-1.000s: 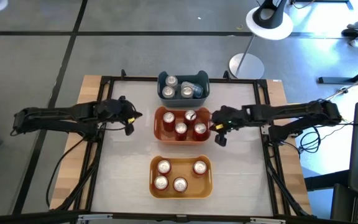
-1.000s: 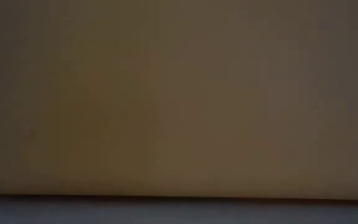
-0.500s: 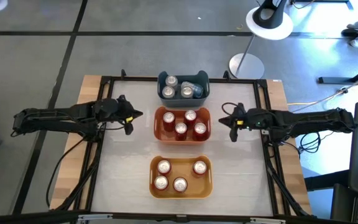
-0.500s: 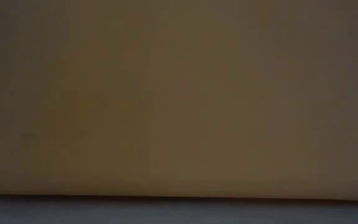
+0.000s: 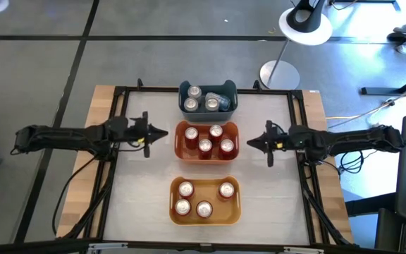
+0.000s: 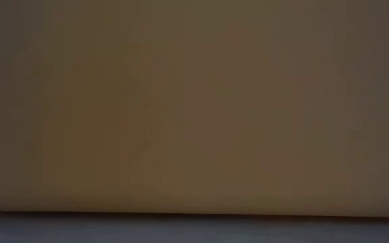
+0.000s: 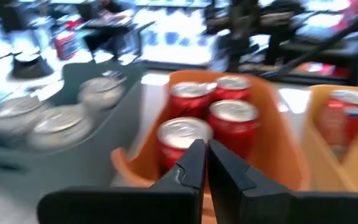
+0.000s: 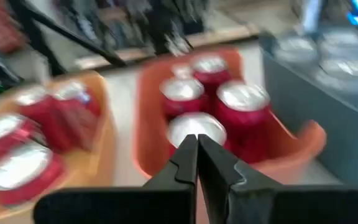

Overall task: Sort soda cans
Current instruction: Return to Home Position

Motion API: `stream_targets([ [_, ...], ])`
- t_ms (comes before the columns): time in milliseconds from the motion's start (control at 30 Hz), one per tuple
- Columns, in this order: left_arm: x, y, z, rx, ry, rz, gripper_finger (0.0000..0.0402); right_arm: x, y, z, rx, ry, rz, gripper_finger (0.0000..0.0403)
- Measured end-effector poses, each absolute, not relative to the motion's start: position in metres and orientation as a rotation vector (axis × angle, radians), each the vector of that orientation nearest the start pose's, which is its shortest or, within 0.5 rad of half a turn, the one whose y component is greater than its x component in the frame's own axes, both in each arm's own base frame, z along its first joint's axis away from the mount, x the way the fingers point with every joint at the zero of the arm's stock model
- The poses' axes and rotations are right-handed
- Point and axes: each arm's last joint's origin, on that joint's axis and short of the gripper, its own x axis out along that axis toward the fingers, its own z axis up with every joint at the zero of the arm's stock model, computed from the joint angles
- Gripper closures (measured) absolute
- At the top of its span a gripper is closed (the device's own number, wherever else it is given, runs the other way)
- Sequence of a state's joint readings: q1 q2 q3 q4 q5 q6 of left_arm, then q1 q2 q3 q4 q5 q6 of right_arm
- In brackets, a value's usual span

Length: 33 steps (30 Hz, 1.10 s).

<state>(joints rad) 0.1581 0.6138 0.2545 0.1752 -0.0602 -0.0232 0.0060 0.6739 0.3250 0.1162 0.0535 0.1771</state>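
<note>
Overall: every one of the soda cans (image 5: 205,146) you can see is already inside a bin; none stands loose on the desk (image 5: 143,190).
Middle group: four red cans (image 5: 227,147) stand upright in the orange bin (image 5: 178,141), directly between your two claws and just ahead of each one's tips.
Near group: four more red cans (image 5: 186,189) sit in the amber bin (image 5: 174,200), off to one side of both claws, toward the desk's front edge.
Far group: the silver cans (image 5: 192,106) are in the grey-blue bin (image 5: 232,93), off to the other side of both claws, just a narrow gap from the orange bin.
Left claw: your left claw (image 5: 163,132) is pinched closed on nothing, aimed at the orange bin and clear of its wall.
Right claw: your right claw (image 5: 249,143) mirrors it, closed and empty, also clear of the bin.
Low view: only a flat tan surface, so it tells you nothing.
Progress: sorting looks finished, silver apart from red. What seems left is parking both arms.
</note>
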Motion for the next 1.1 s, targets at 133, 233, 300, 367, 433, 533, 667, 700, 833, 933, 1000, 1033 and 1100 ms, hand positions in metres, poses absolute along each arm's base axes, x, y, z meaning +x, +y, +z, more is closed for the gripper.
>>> stream_targets([
  [133,0.144,0.024,0.201,-0.018,0.118,0.129,0.0396,0.151,0.0,0.203,0.17,0.16,-0.041,0.0391],
  [233,0.142,0.024,0.196,-0.021,0.126,0.112,0.0397,0.146,0.0,0.196,0.147,0.125,-0.036,0.0391],
  [300,0.14,0.025,0.195,-0.02,0.113,0.109,0.0396,0.143,0.0,0.188,0.142,0.131,-0.037,0.0391],
  [367,0.137,0.025,0.192,-0.024,0.108,0.113,0.0393,0.139,0.0,0.181,0.145,0.135,-0.038,0.0391],
  [433,0.133,0.025,0.187,-0.044,0.106,0.119,0.0392,0.137,0.0,0.177,0.148,0.12,-0.037,0.0391],
  [533,0.128,0.024,0.183,-0.054,0.078,0.122,0.0393,0.133,0.0,0.17,0.147,0.078,-0.041,0.0391],
  [667,0.122,0.023,0.175,-0.065,0.062,0.122,0.0397,0.131,-0.002,0.165,0.148,0.03,-0.09,0.0391],
  [700,0.12,0.023,0.173,-0.074,0.056,0.122,0.0397,0.131,-0.002,0.163,0.147,0.05,-0.092,0.0391],
  [833,0.115,0.022,0.163,-0.084,0.051,0.122,0.0394,0.131,-0.002,0.162,0.145,0.052,-0.092,0.0391],
  [933,0.112,0.021,0.163,-0.08,0.053,0.123,0.0392,0.131,-0.002,0.163,0.145,0.041,-0.098,0.0391],
  [1000,0.11,0.021,0.167,-0.065,0.015,0.122,0.0392,0.13,-0.003,0.164,0.146,0.027,-0.121,0.0391],
  [1033,0.109,0.02,0.168,-0.058,0.002,0.122,0.0392,0.13,-0.003,0.164,0.145,0.03,-0.129,0.0391],
  [1100,0.106,0.02,0.168,-0.066,0.0,0.122,0.0391,0.13,-0.003,0.162,0.146,0.05,-0.138,0.0391],
])
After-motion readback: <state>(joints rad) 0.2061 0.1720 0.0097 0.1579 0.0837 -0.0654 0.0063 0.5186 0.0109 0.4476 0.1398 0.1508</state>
